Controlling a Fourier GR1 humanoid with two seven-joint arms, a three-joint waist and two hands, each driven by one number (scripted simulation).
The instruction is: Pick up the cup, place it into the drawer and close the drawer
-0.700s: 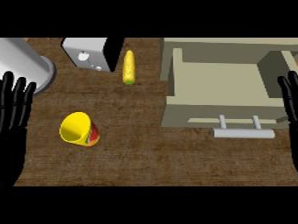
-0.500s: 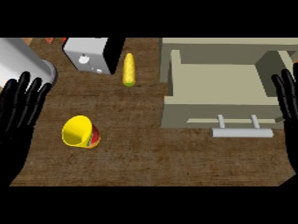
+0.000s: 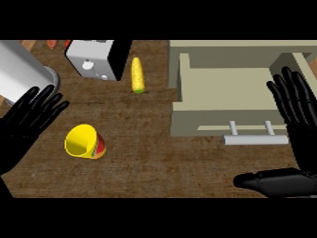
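A yellow cup (image 3: 84, 142) with a red and green band stands upright on the brown counter, its mouth facing up. My left hand (image 3: 25, 121) is open with straight fingers, just left of the cup and apart from it. The beige drawer (image 3: 226, 95) stands pulled open at the right, with a grey bar handle (image 3: 253, 138) on its front. My right hand (image 3: 305, 123) is open, fingers up, over the drawer's right side, its thumb (image 3: 274, 182) stretched out below the handle.
A yellow corn cob (image 3: 138, 75) lies behind the cup near the drawer's left wall. A white and black appliance (image 3: 92, 58) stands at the back. A large grey cylinder (image 3: 13, 69) leans at the far left.
The view has barely shifted, so the cup and drawer sit about where they were. My left hand has moved in toward the cup. My right hand has come inward over the drawer, its thumb now showing.
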